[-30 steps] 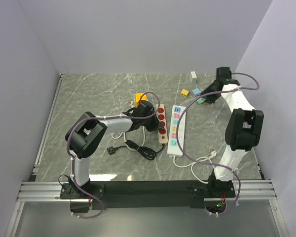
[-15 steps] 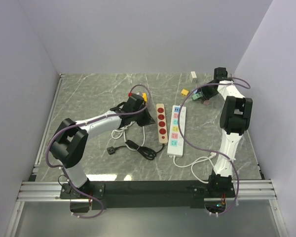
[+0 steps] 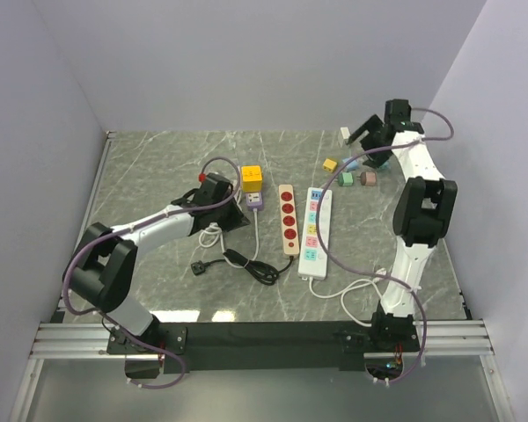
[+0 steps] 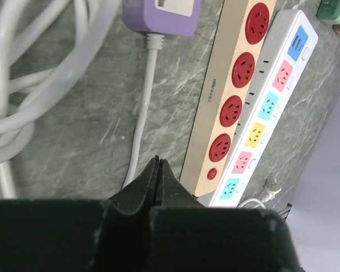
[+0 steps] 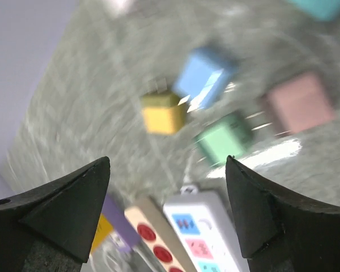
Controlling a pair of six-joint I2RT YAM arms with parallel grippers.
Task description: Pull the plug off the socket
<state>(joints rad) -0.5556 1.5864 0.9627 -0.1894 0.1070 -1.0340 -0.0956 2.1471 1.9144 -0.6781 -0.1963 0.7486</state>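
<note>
Two power strips lie side by side: a wooden strip (image 3: 288, 218) (image 4: 232, 90) with red sockets and a white strip (image 3: 315, 233) (image 4: 266, 107) (image 5: 207, 238) with coloured sockets. Every socket I see on them is bare. A purple plug body (image 3: 255, 200) (image 4: 161, 14) on a white cord rests against a yellow cube (image 3: 252, 178). My left gripper (image 3: 238, 218) (image 4: 157, 161) is shut on nothing, left of the wooden strip and above the cord. My right gripper (image 3: 367, 132) (image 5: 167, 164) hangs open and raised at the back right, over small coloured blocks.
Small blocks lie near the white strip's far end: yellow (image 3: 330, 164) (image 5: 163, 113), green (image 3: 347, 178) (image 5: 224, 137), pink (image 3: 369, 178) (image 5: 299, 103), blue (image 5: 204, 71) and white (image 3: 345, 134). A white cord coil (image 3: 213, 233) and a black cord with plug (image 3: 202, 265) lie beside the left arm.
My left gripper drew back leftward from the wooden strip, still shut, uncovering the yellow cube and purple plug body. My right gripper opened and rose toward the back, away from the green and pink blocks.
</note>
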